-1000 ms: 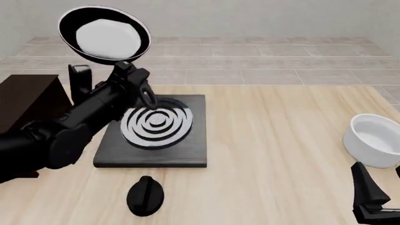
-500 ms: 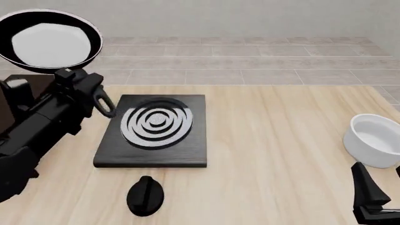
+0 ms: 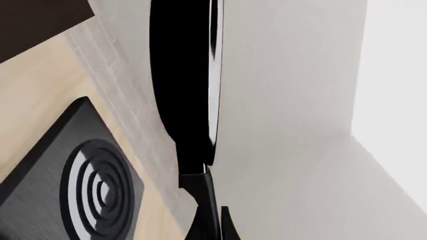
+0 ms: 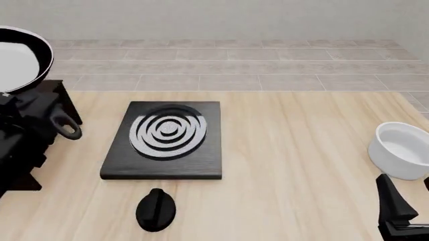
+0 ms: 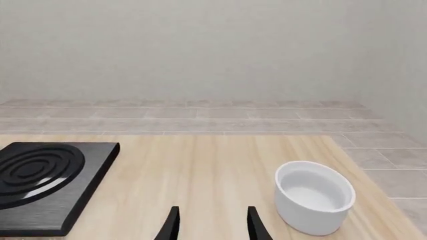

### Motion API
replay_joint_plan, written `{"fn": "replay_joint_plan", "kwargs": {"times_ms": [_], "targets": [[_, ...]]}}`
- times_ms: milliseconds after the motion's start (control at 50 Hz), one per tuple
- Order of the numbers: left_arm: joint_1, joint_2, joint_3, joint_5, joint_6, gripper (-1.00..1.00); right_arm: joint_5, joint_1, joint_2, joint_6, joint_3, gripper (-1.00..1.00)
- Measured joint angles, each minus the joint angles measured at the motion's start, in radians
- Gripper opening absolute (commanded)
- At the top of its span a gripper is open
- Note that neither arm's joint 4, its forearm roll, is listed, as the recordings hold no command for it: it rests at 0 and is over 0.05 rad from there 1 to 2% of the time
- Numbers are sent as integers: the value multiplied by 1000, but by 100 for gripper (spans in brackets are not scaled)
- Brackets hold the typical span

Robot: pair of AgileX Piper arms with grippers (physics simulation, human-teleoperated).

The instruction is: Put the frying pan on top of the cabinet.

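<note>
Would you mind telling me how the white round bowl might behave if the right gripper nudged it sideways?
The white round bowl looks smooth and glossy, so it would probably slide on the wooden table. Its wide flat-looking base suggests it is unlikely to tip. It seems rigid, possibly breakable.

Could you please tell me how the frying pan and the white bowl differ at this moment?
The frying pan is black outside with a whitish inside; the white bowl is white all over. The pan is held up in the air, tilted, by the left hand at the table's left edge; the bowl stands upright on the table at the right. The pan is shallow, the bowl deep. Both are round.
</note>
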Motion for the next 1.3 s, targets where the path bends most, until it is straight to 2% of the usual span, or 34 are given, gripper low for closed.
{"fn": "replay_joint_plan", "kwargs": {"times_ms": [500,900,1300], "targets": [[126,-114,92,-2,-81,-100,-3,3,0,-2,0,100],[168,-52,118,-57,-104,-100,-4,2,0,-1,0,100],[220,54,102,-109,-129,-100,-2,4,0,-3,0,100]]}}
